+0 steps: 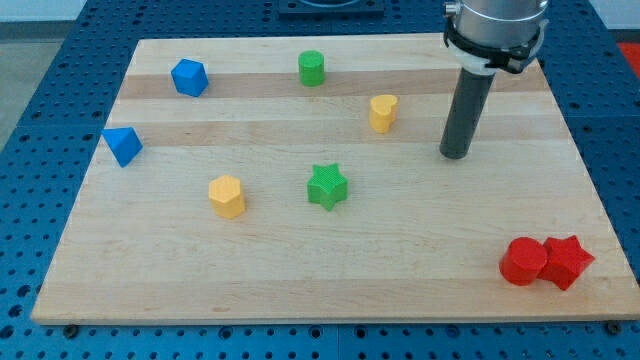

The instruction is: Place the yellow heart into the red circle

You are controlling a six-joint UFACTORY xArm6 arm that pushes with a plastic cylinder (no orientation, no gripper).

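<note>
Tip: my tip (455, 153) rests on the tabletop (300, 280), to the view's right of the yellow heart (382, 113) and slightly below it, near but apart; no gripper on this rod, so nothing is held
Yellow heart: upper middle, free of other blocks
Red circle: red circle (523, 262) at the view's bottom right, touching the red star (568, 262)
Likely reason: the tip seems wrongly sided; pushing toward the circle calls for contact from the heart's upper left
Others: green star (327, 187); yellow hexagon (227, 196)
</note>
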